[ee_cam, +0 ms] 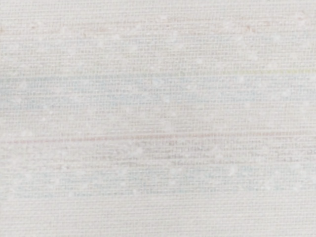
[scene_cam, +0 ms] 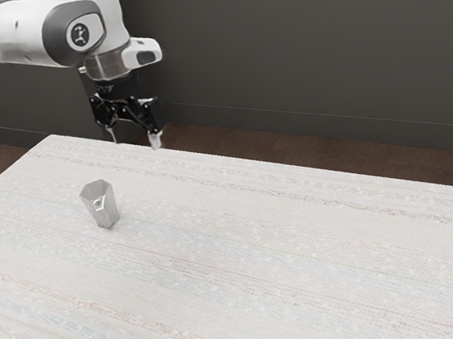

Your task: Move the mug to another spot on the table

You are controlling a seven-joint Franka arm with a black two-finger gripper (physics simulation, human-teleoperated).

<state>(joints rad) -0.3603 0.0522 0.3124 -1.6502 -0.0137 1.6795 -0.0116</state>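
Up near the tabletop's [scene_cam: 299, 243] far edge, close to its far corner at the exterior view's left, the gripper [scene_cam: 134, 142] hangs in the air, and its black jaws are spread wide with nothing between them, fully released. On the white arm [scene_cam: 10, 34] a round dark emblem [scene_cam: 82, 33] sits on the wrist joint, a pale figure inside it, too small to read as lettering. Now to the mug [scene_cam: 100, 204]: a small grey faceted piece, standing upright on the tabletop, wider at the rim than at the base, with a small pale mark on its facing side that I cannot make out. It stands lower than the jaws, further in from the far edge than they are and a touch toward the exterior view's left, apart from both fingertips. Between mug and gripper runs plain pale tabletop, streaked along its length. Behind the far edge come a strip of brown floor [scene_cam: 304, 141] and a dark wall [scene_cam: 302, 40]. From the wrist view, the same pale weave of tabletop [ee_cam: 158, 118] lies under the hand, crossed by a faint reddish line.
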